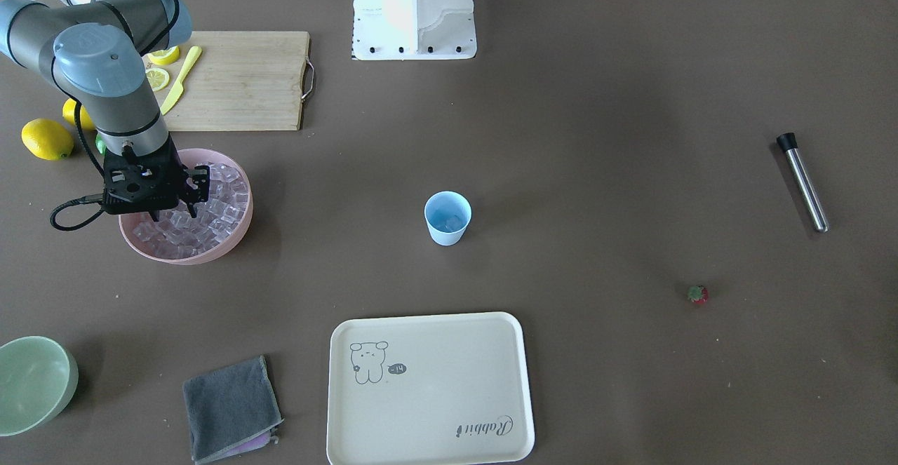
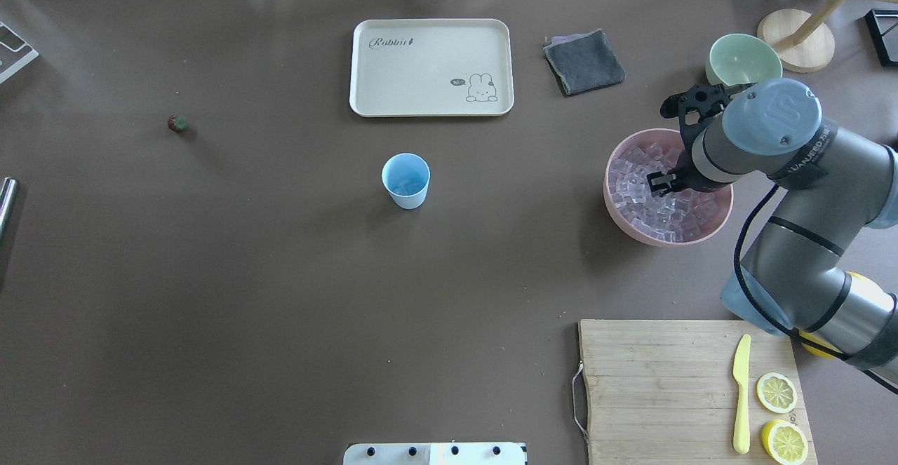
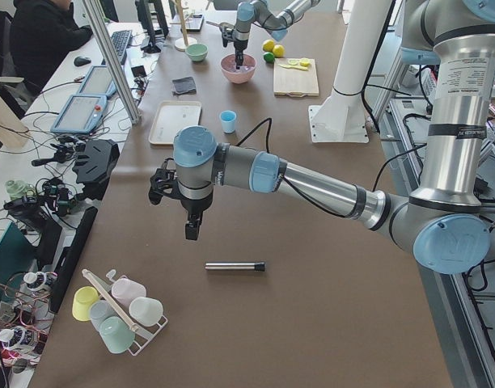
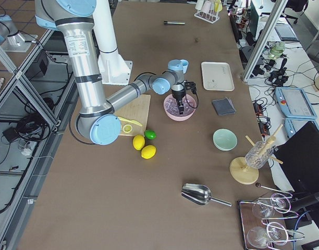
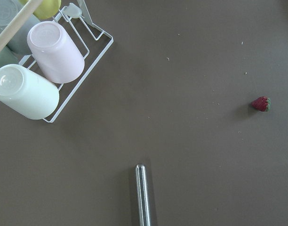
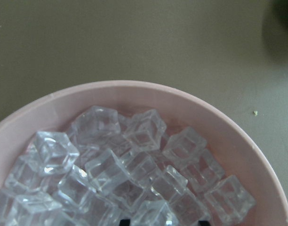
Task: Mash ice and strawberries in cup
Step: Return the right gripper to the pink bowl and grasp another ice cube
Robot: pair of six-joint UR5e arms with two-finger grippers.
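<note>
Near right corner of the table [image 2: 280, 275]: a cutting board [image 2: 659, 381], not needed here.

Right edge, farther out: the pink bowl [image 2: 659, 240] with the ice [image 2: 635, 170] heaped loosely inside. The right gripper [image 2: 661, 183] points down into the heap. In my wrist view its two tips stand apart with cubes between them, and I see nothing clamped.

I judge the cubes hard, smooth, light and slippery. A loose pile will shift under a push, so I would pinch one top cube across two flat opposite faces.

Table's middle: the cup [image 2: 405, 181], upright, apparently with a few cubes at its bottom. It looks light and easy to tip.

Left side, towards the far edge: the strawberry [image 2: 178, 123], lying alone, well apart from the cup. It is small and rounded and may roll. I would take it gently across the red body.

Left end: the left gripper [image 3: 192, 233] hangs above a steel rod [image 3: 234, 265]. I cannot tell how its fingers stand.

Far edge: a cream tray [image 2: 428, 65].
</note>
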